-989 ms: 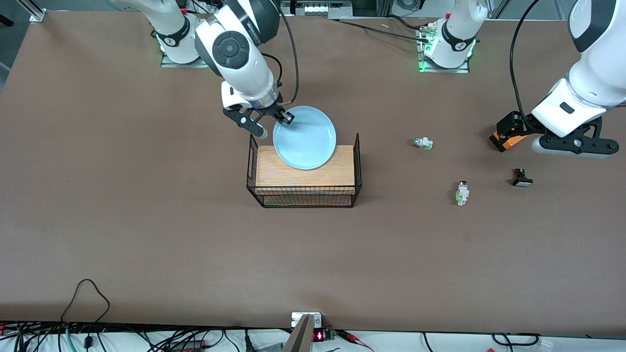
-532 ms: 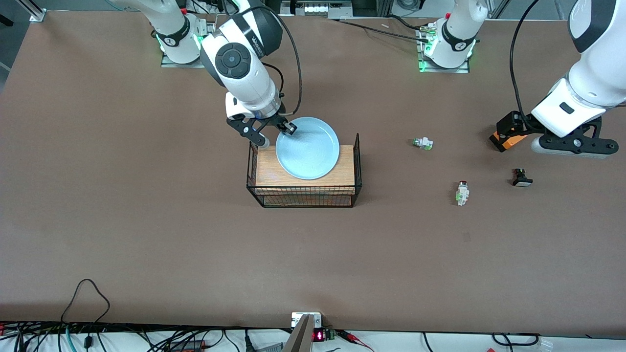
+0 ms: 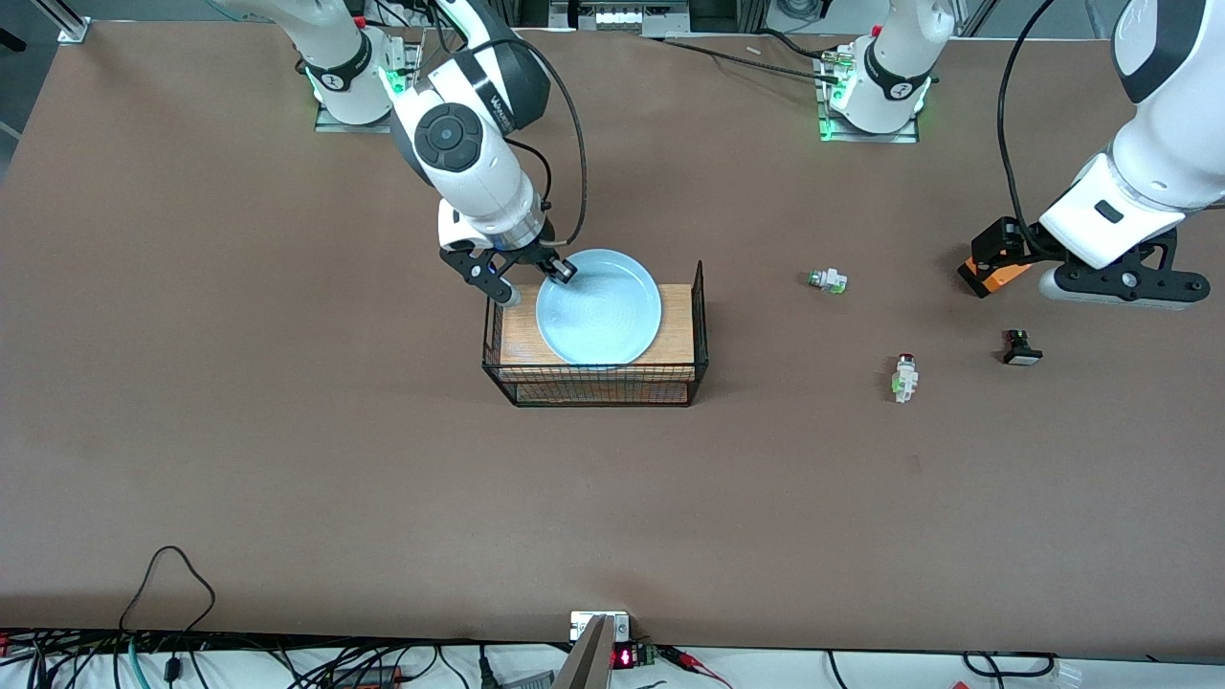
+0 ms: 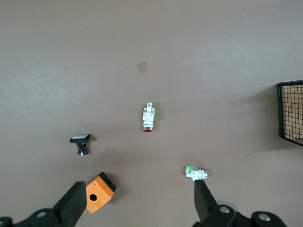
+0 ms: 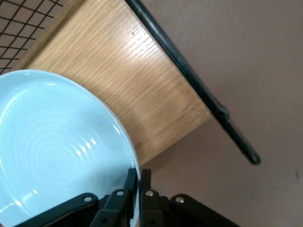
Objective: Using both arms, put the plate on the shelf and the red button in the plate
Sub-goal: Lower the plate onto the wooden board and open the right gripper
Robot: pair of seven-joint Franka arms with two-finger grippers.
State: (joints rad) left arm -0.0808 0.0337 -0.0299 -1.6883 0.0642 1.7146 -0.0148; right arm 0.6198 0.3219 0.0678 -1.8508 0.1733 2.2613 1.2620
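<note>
Over the rack's wooden shelf [image 3: 670, 325], my right fingers [image 3: 532, 275] pinch the plate [image 3: 601, 308] by its rim — edge-held so it settles flat. My left fingers [image 4: 137, 203] wait spread wide off to one side of the red button [image 3: 903, 375] on the bench [image 3: 287, 459].

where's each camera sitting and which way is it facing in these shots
Front view: high across the table, facing both arms; right gripper pinches the plate on the wire rack; left gripper waits open.
Left wrist view: looks down past its own fingers at the red button.
Right wrist view: looks along its fingers at the plate's rim.
Shared: front and left wrist views both show the red button.
</note>
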